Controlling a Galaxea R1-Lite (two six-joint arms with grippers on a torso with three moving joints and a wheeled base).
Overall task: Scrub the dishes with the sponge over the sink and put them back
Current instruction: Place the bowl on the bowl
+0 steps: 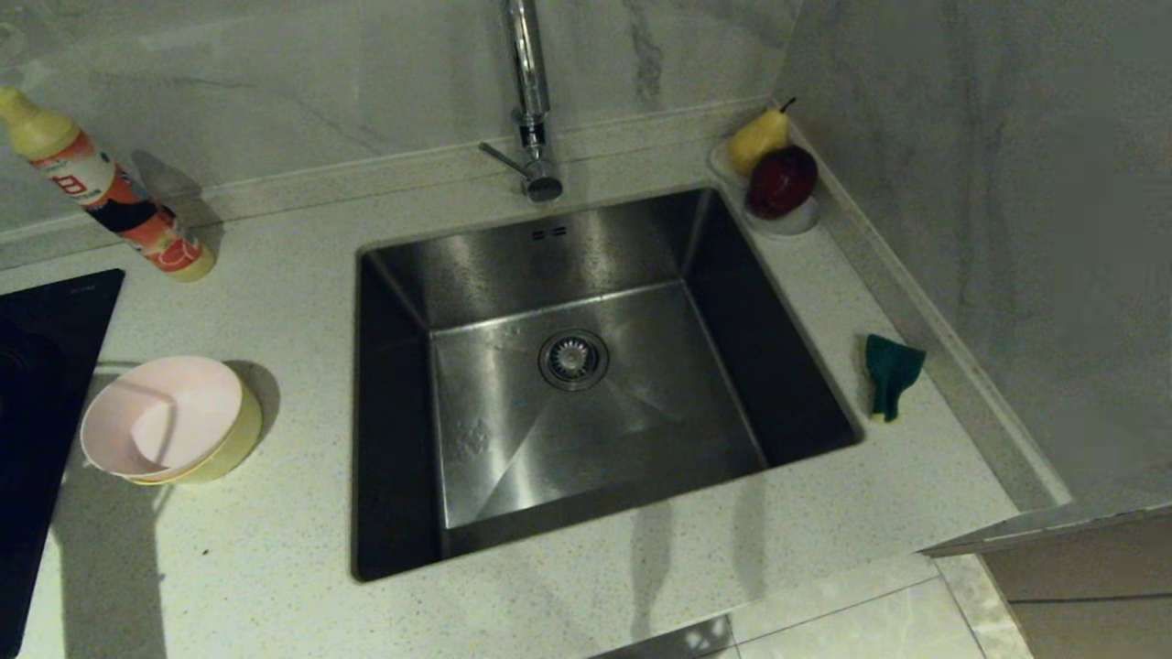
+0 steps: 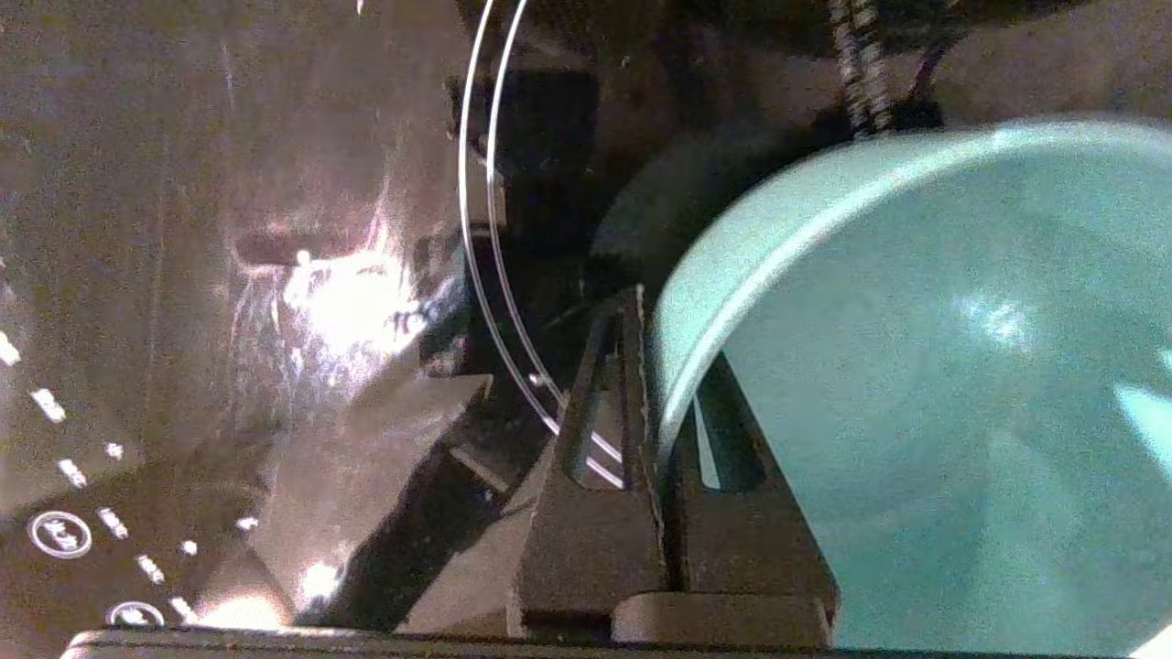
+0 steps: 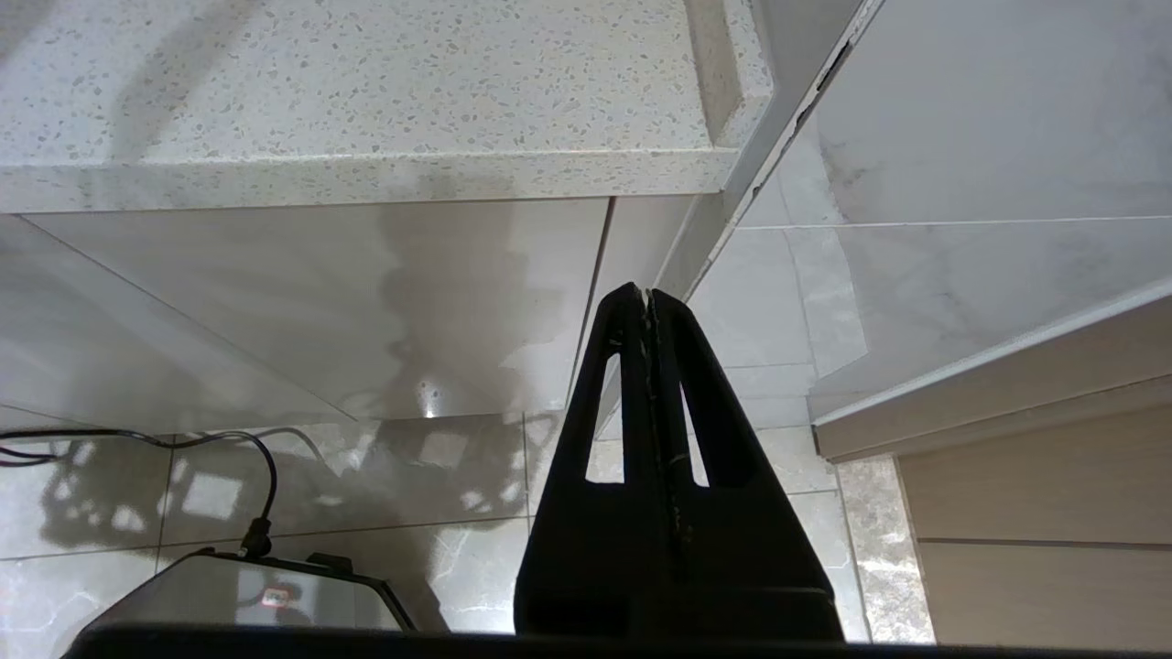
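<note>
Writing: bottle (image 1: 108,187) far left is showing a red-and-white label, text unreadable.
Hidden: neither arm is showing in the head view; hob (image 1: 37,412) is cut off at left.
Left gripper (image 2: 652,320): clenching the blue bowl's (image 2: 916,384) rim.
Right gripper (image 3: 648,297): hanging in front of the counter's edge, jaws pressed together, holding nothing.
Bowls: pink bowl (image 1: 160,414) is sitting in the yellow bowl (image 1: 229,444), left of the sink (image 1: 586,384).
Sponge (image 1: 890,373): lying right of the sink.

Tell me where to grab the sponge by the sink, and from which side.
Pinch the sponge across its narrow lower part, coming straight down from above. It lies on the counter between sink and wall ledge, so side approaches look cramped.
</note>
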